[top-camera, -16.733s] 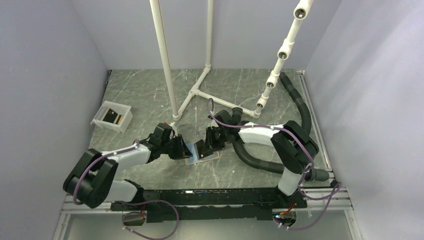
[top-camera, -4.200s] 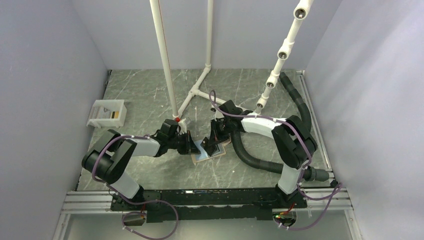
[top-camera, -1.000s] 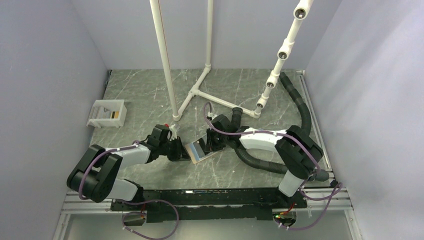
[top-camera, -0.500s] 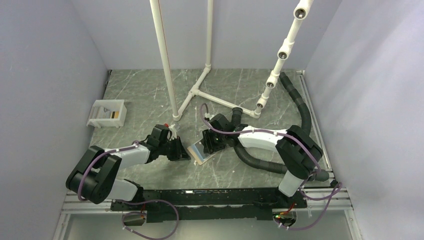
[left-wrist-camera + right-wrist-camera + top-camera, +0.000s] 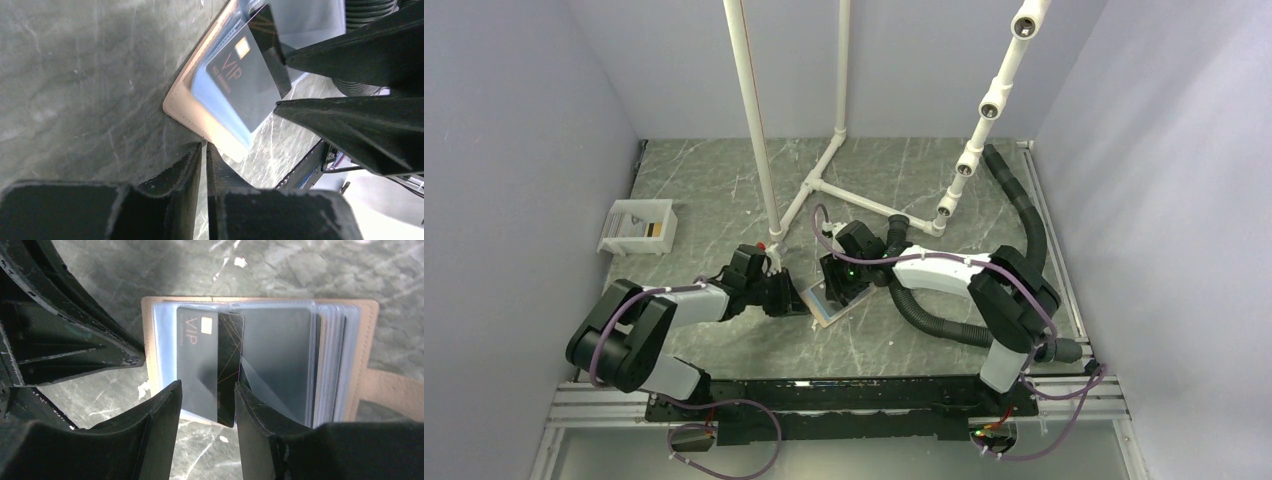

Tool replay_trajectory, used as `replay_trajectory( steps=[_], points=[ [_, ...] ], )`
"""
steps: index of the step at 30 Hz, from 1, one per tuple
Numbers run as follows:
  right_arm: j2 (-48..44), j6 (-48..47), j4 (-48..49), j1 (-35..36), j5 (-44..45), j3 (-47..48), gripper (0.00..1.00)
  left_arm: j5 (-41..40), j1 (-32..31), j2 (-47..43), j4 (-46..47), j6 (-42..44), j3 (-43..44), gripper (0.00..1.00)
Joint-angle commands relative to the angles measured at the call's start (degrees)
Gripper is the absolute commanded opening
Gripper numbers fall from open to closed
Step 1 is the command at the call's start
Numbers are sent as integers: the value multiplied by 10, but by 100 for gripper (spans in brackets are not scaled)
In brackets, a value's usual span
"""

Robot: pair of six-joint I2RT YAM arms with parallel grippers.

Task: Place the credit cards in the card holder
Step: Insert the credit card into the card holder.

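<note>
Your two arms meet in the middle of the table [image 5: 724, 180] over the holder [image 5: 367, 340], which lies open and flat between them. Your right gripper [image 5: 206, 390] hangs just above it, fingers spread, straddling the near end of a dark VIP card [image 5: 197, 365]. Most of that card sits hazed under a clear sleeve, with one long strip bare and glossy. Your left gripper [image 5: 204, 150] has its fingers pressed almost together, nothing seen between them, tips at the holder's tan edge. A white tray [image 5: 624, 222] stands well apart, far left, near the wall.
</note>
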Motion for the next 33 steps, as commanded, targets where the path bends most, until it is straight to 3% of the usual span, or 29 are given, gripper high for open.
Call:
replay_trajectory(
  steps=[1,8,11,17,21,24,28,33],
  points=[
    [32,-23,37,-2,-30,0,46,-31,-1,26,-12,14,6,17],
    [34,7,144,-4,-201,-34,44,-32,0,28,-13,17,7,17],
    [8,23,138,-16,-171,-43,45,-35,-1,16,-21,17,7,18],
    [-68,-2,-12,-15,-70,7,50,-33,-1,-30,-57,-14,-8,31],
    [-93,-24,-57,-32,-19,11,54,-37,-1,-79,-83,-84,-36,43],
    [-75,-38,-64,-51,8,14,50,-46,0,-115,-82,-151,-55,50],
    [-40,-39,-33,-60,28,13,39,-34,0,-121,23,-205,-83,51],
    [2,-9,-7,-65,57,0,28,-5,-1,-26,173,-231,-89,57]
  ],
)
